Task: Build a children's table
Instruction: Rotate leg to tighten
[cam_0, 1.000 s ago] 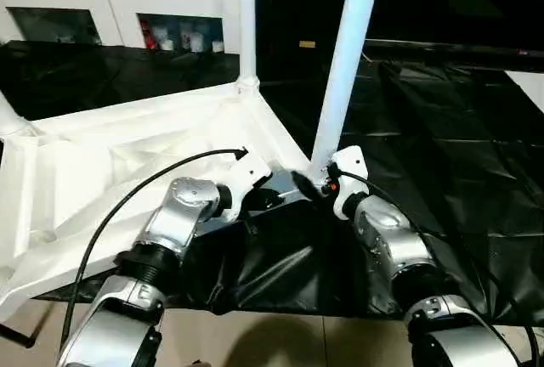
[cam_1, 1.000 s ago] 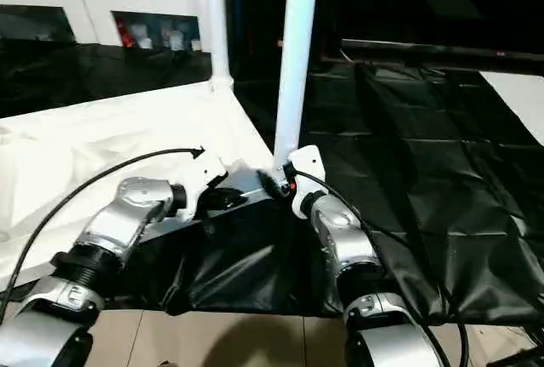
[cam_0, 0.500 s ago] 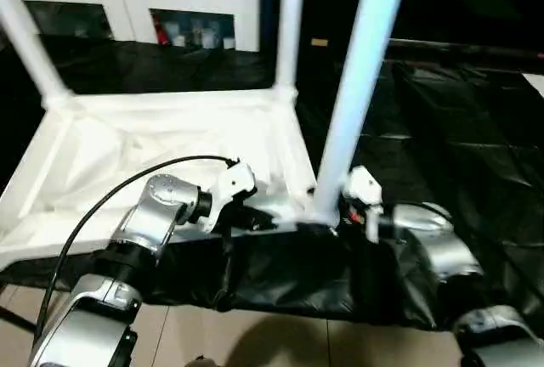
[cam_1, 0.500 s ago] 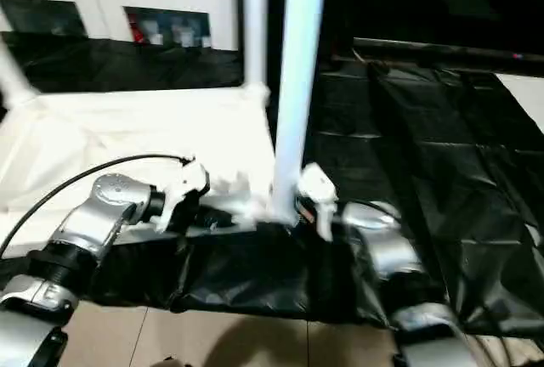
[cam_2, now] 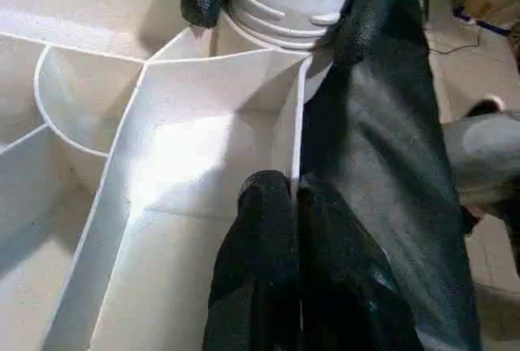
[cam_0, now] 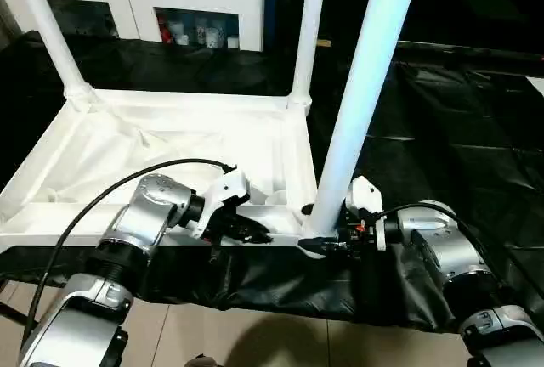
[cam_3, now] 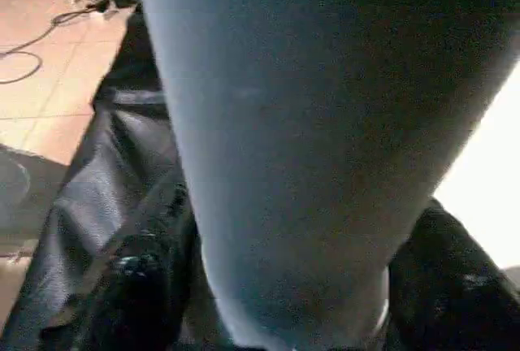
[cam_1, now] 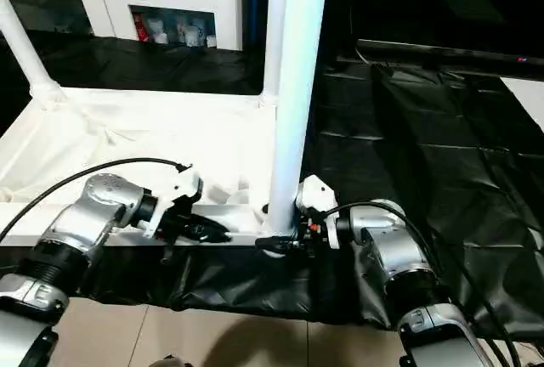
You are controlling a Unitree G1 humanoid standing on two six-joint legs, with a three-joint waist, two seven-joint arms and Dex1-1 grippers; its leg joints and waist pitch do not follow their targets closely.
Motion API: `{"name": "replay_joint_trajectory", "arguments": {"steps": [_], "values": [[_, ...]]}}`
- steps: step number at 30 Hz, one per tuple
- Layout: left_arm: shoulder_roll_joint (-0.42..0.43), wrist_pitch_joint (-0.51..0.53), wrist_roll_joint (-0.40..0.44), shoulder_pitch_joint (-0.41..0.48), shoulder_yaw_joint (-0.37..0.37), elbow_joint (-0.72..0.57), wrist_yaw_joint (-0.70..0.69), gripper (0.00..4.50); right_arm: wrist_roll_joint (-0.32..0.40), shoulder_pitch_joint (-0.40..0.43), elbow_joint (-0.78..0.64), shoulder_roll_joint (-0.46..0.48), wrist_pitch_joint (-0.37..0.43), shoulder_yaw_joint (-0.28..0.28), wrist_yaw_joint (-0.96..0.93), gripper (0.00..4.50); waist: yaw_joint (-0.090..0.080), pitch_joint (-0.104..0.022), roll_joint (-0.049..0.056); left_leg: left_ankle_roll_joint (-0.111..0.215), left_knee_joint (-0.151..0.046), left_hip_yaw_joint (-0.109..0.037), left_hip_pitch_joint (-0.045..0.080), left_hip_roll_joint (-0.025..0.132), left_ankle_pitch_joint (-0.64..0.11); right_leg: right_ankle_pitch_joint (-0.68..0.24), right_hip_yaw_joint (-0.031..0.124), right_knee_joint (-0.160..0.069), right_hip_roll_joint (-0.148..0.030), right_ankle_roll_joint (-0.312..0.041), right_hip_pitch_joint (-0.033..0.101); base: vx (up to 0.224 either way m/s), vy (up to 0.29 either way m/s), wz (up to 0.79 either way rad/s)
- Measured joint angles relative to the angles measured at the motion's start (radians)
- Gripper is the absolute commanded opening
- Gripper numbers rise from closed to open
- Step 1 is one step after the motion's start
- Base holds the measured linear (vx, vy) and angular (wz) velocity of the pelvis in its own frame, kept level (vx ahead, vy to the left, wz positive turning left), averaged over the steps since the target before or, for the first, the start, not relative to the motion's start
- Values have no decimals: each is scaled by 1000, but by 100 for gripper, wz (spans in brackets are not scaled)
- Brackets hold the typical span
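The children's table lies upside down on the black work table, its white top (cam_0: 127, 142) ribbed side up. Three white legs stand in corner sockets: back left (cam_0: 47, 31), back right (cam_0: 308, 36) and near right (cam_0: 361, 104). My left gripper (cam_0: 255, 235) is shut on the thin near rim wall (cam_2: 296, 123), just left of the near right socket. My right gripper (cam_0: 316, 244) reaches in from the right, one black finger (cam_3: 134, 286) on each side of the near right leg's (cam_3: 284, 148) flared base, pressed against it.
Black cover (cam_0: 459, 129) spreads over the work table to the right and behind, and hangs over the front edge (cam_0: 280, 282) just below both grippers. A white cabinet (cam_0: 195, 2) stands at the back. Tiled floor (cam_0: 255, 341) lies below.
The view has shifted, and the table top now lies square to the front edge. My right forearm has swung out to the right and its fingers have closed in on the leg's base.
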Motion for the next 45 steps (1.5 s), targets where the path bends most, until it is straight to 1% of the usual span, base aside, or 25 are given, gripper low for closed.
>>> {"name": "replay_joint_trajectory", "arguments": {"steps": [1, 3, 8, 11, 13, 17, 18, 21, 24, 26, 28, 29, 32, 33, 34, 35, 36, 42, 45], "values": [[1, 1, 0, 1, 0, -2, -1, 0, 3, 0, -2, 0, 1, 2, 0, 285, 0, 0, 0, 0, 0, 0, 0, 0, 0, 0, 0, 0, 0, 0, 0, 0, 0, 0], [4, 2, -1, 2, 0, -5, -4, 0, 4, 1, -4, 0, 3, 3, 1, 274, -1, 0, -1, 0, 0, 0, 0, 0, 0, 0, 0, 0, 0, 0, 0, 0, 0, 0], [6, -1, -4, 3, -2, -5, 1, 0, 4, 3, -7, 5, 13, 2, -1, 270, -1, 0, -1, 0, 0, 0, 0, 0, 0, 0, 0, 0, 0, 0, 0, 0, 0, 0], [2, -13, -1, 3, 0, 2, 29, 0, 0, 7, -5, 14, 12, -8, -42, 269, -2, 0, -1, 0, 1, 0, 1, 0, 0, 1, 0, 0, 0, -1, 1, 0, 0, 0], [-17, -32, 15, -3, 15, 22, 106, 0, -17, 2, 25, 45, 24, -40, -156, 269, -7, -1, -3, 0, 2, 0, 4, 0, 0, 1, 0, 1, 0, -1, 3, 0, 0, 0], [-74, -26, 44, -28, 43, 64, 279, 0, -35, -40, 101, 127, 58, -101, -452, 268, -28, -1, -4, 0, 3, 0, 5, -1, 0, -1, 2, -2, 0, 2, 4, 0, 0, 0], [-83, -18, 47, -31, 45, 65, 306, 0, -35, -46, 109, 140, 61, -110, -501, 268, -30, -1, -6, 0, 3, 0, 5, -1, 0, -1, 2, -2, -1, 2, 3, 0, 0, 0], [-110, 12, 62, -38, 49, 62, 377, 0, -44, -60, 135, 185, 67, -136, -636, 268, -31, -3, -11, 0, 2, -1, 5, -1, 0, 0, 2, -1, -1, 2, 4, 0, 0, 0], [-135, 34, 72, -43, 52, 55, 435, 0, -53, -74, 148, 214, 76, -153, -738, 268, -30, -4, -11, 0, 2, -1, 5, -2, 0, -1, 2, -1, -1, 2, 4, 0, 0, 0], [-163, 40, 88, -44, 61, 55, 498, 0, -59, -99, 184, 256, 76, -184, -852, 268, -31, -5, -8, 0, 1, 0, 4, -2, 0, 0, 2, -2, -1, 2, 3, 0, 0, 0], [-184, 40, 99, -44, 63, 55, 536, 0, -64, -113, 205, 270, 67, -195, -916, 268, -30, -5, -5, 0, 0, 0, 4, -2, 0, 2, 2, -3, -1, -2, 3, 0, 0, 0], [-194, 42, 100, -44, 62, 55, 547, 0, -63, -114, 210, 273, 59, -199, -935, 337, -30, -6, -3, 0, -2, 0, 4, -2, 0, 2, 2, -4, -1, -2, 3, 0, 0, 0], [-195, 42, 100, -44, 64, 55, 550, 0, -63, -112, 207, 282, 55, -201, -942, 340, -29, -6, 0, 0, -4, 0, 4, -2, 0, 2, 1, -4, 0, -1, 3, 0, 0, 0], [-194, 42, 99, -43, 64, 52, 548, 0, -63, -109, 201, 281, 56, -200, -933, 367, -29, -6, 0, 0, -4, 0, 4, -2, 0, 2, 1, -4, 0, -1, 3, 0, 0, 0], [-194, 42, 99, -43, 64, 51, 544, 0, -63, -107, 197, 277, 57, -200, -924, 367, -29, -6, 0, 0, -4, 0, 4, -2, 0, 2, 1, -5, 0, -1, 3, 0, 0, 0], [-191, 42, 99, -42, 64, 48, 535, 0, -64, -102, 187, 271, 57, -200, -902, 386, -29, -6, 0, 0, -4, 0, 4, -2, 0, 2, 1, -5, 0, -1, 2, 0, 0, 0], [-187, 42, 98, -40, 64, 42, 527, 0, -64, -98, 180, 268, 58, -199, -880, 386, -29, -6, 0, 0, -5, 0, 3, -2, 0, 2, 1, -6, 0, -2, 2, 0, 0, 0], [-136, 31, 68, -6, 68, 1, 417, 0, -56, -62, 128, 181, 51, -153, -623, 386, -31, -6, 0, 0, -8, 0, 3, 0, 0, 0, 0, -5, 2, 0, 1, 0, 0, 0], [-102, 21, 50, 2, 63, -5, 338, 0, -49, -36, 94, 124, 35, -115, -486, 386, -29, -6, 0, 0, -8, 0, 4, 0, 0, 0, 0, -5, 2, 1, 1, 0, 0, 0]]}}
